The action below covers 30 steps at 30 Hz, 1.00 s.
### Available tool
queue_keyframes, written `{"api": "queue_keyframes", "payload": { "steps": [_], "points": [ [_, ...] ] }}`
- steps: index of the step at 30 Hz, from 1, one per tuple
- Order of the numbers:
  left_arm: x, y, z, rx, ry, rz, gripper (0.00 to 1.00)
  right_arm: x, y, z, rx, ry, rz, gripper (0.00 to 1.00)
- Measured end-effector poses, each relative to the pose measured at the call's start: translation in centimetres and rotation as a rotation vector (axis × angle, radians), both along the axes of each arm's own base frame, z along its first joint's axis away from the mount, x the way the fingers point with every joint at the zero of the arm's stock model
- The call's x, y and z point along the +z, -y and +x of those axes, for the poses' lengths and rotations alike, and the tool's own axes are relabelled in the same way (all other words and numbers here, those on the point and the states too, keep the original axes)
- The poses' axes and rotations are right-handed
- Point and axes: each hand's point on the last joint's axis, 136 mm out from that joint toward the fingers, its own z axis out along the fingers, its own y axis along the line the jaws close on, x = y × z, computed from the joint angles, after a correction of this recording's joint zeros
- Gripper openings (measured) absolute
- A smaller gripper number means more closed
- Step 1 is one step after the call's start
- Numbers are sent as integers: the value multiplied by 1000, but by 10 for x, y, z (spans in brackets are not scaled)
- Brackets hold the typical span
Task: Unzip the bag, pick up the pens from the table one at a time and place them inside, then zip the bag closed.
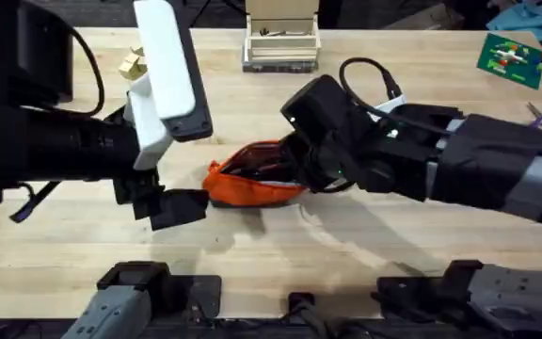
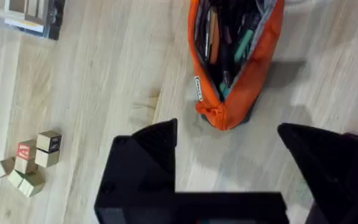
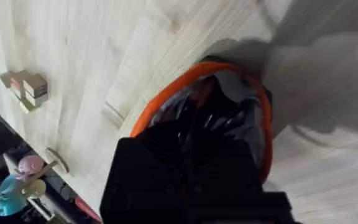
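The orange bag (image 1: 250, 185) lies unzipped in the middle of the table (image 1: 280, 254), its mouth wide open. In the left wrist view the bag (image 2: 253, 74) holds dark slim pens (image 2: 225, 46) and a teal one. My left gripper (image 1: 172, 203) hovers open just off the bag's left end, its black fingers (image 2: 151, 155) spread to either side of that end without touching it. My right gripper (image 1: 296, 171) reaches in from the right and dips into the bag's mouth (image 3: 185, 87). Its tip is buried in the dark opening, so what it holds is hidden.
Small wooden blocks (image 1: 132, 64) sit at the back left, also seen as blocks (image 2: 33, 163) in the left wrist view. A white box (image 1: 280, 42) stands at the back centre. A green card (image 1: 510, 56) lies at the back right, and a black cable (image 1: 365, 68) loops behind the right arm.
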Motion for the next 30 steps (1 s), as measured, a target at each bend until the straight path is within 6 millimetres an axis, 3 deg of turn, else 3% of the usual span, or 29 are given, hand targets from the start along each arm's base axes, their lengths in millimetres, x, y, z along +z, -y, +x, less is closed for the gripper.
{"api": "queue_keyframes", "payload": {
  "steps": [3,4,8,9,23,30],
  "points": [
    [0,0,0,0,0,0,993,-4,0,0,-1,-9,-8,40],
    [0,0,0,0,0,0,993,-7,0,0,-11,-17,-9,318],
    [0,0,0,0,0,0,993,-5,-2,1,-14,-12,0,881],
    [0,0,0,0,0,0,993,-4,-2,2,-12,-8,2,964],
    [0,0,0,0,0,0,993,-3,-3,3,25,7,-14,996],
    [0,0,0,0,0,0,994,4,-4,3,167,70,-74,996]
  ]
}}
